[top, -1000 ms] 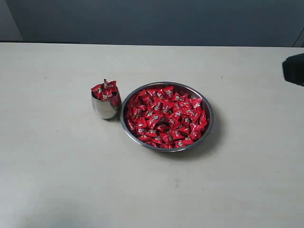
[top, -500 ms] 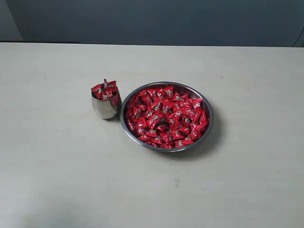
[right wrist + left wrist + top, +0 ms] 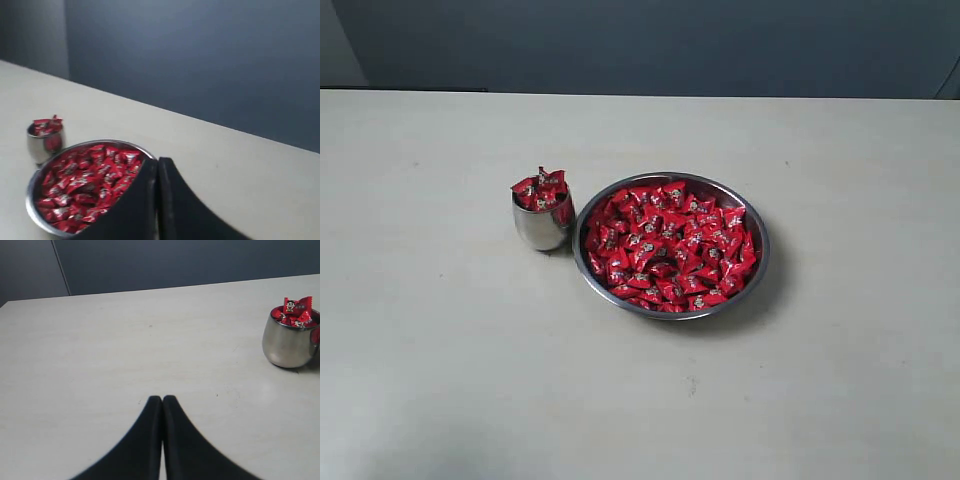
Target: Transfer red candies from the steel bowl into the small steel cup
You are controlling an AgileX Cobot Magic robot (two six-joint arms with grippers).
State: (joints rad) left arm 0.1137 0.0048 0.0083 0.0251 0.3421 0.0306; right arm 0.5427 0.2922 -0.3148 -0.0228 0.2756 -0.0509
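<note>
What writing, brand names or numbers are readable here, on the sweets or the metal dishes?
No readable text anywhere.
Red candies: each wrapper has a small silvery-white mark, too small to read.
Top candy in the small steel cup: a tiny cartoon face with print under it, too blurred to read.
Steel bowl and the cup: no lettering visible.

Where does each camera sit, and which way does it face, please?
Exterior: raised, off the arms, looking down on the table at the cup and the bowl of candies; no robot part shows.
Left wrist: low over the table, facing the wall, cup at the frame's edge; the left end effector shows, shut.
Right wrist: higher, facing bowl, cup and wall; the right end effector shows, shut.
Shared: all three see the cup; exterior and right wrist share the bowl.
</note>
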